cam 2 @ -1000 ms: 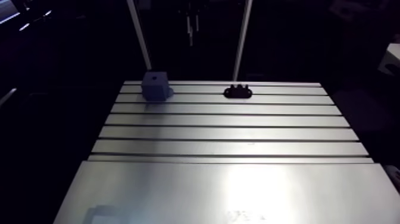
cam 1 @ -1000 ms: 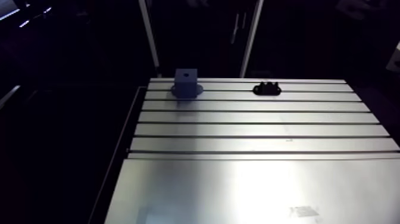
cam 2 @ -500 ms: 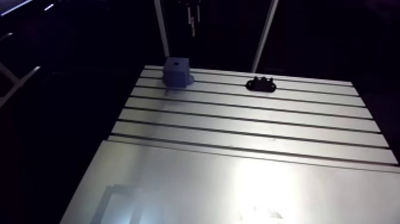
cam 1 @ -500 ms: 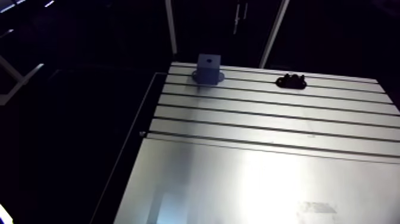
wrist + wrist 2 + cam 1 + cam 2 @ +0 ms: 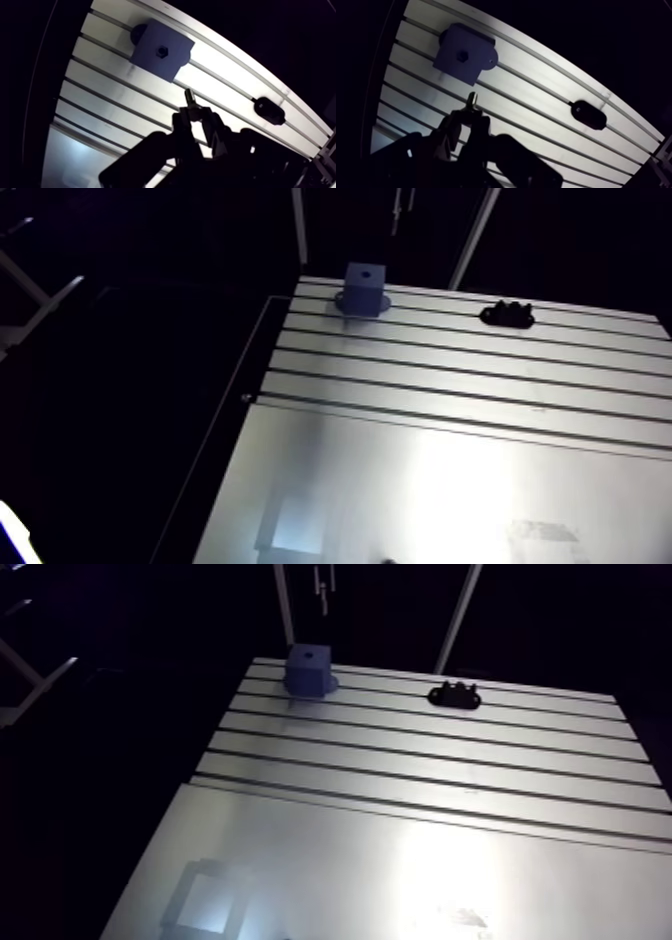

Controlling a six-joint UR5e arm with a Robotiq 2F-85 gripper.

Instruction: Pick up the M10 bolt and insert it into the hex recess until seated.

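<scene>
The table (image 5: 430, 488) is grey metal with long slots. In the arm view a blue block (image 5: 364, 286) stands near the far left corner. A black holder (image 5: 507, 314) sits by the far edge. In the wrist view the gripper (image 5: 197, 117) pinches the bolt (image 5: 190, 97) tight. The bolt's tip points at the block, still far from its hole (image 5: 161, 51).
</scene>
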